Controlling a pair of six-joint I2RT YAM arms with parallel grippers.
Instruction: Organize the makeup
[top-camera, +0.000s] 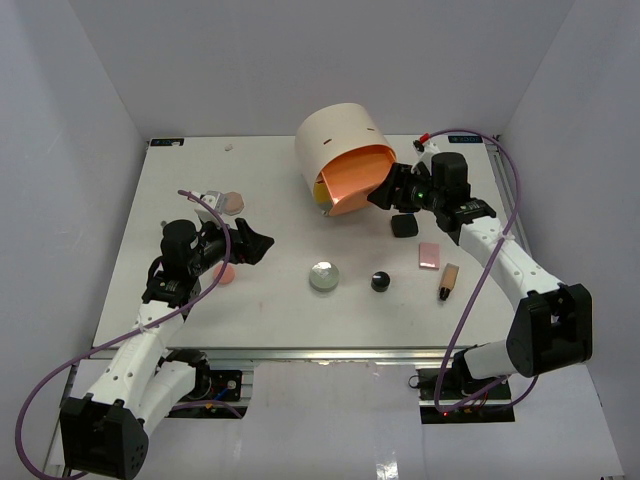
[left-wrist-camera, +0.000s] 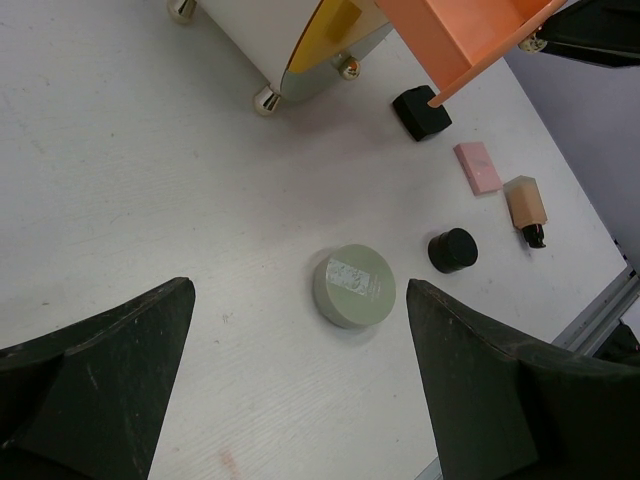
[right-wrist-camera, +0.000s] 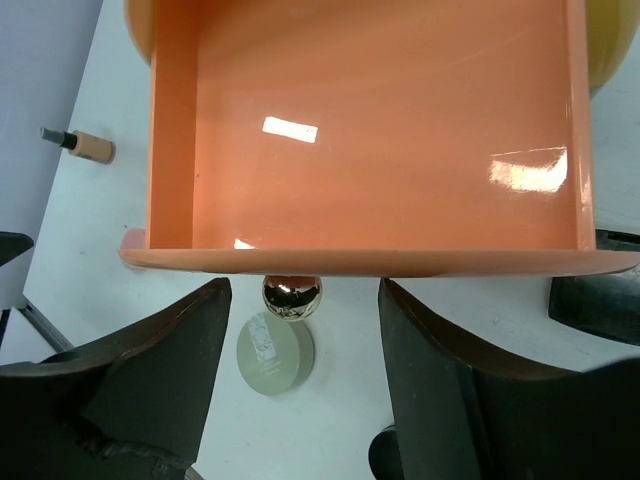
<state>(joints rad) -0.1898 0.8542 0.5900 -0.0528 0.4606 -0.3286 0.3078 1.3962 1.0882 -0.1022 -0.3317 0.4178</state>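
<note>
The left gripper (left-wrist-camera: 300, 287) hangs with its jaws spread wide and nothing in them. Just ahead of the gap, closer to one jaw, the silver-white round compact (left-wrist-camera: 353, 286) lies flat on the white table (left-wrist-camera: 120, 180); past it on that same side sits a black round jar (left-wrist-camera: 453, 250); then come a tan tube (left-wrist-camera: 526, 205), a pink flat palette (left-wrist-camera: 477, 166) and a black square case (left-wrist-camera: 421, 112), each apart from the next. Farthest ahead stands the cream drum (left-wrist-camera: 262, 40). Behind these jaws, beside the arm, lies a pink disc (top-camera: 224, 272).

The right gripper (right-wrist-camera: 305, 288) is released; its jaws stand on either side of the gold knob (right-wrist-camera: 291, 296) without touching it. Directly ahead of them is the orange drawer (right-wrist-camera: 370, 130), pulled out of the drum.
</note>
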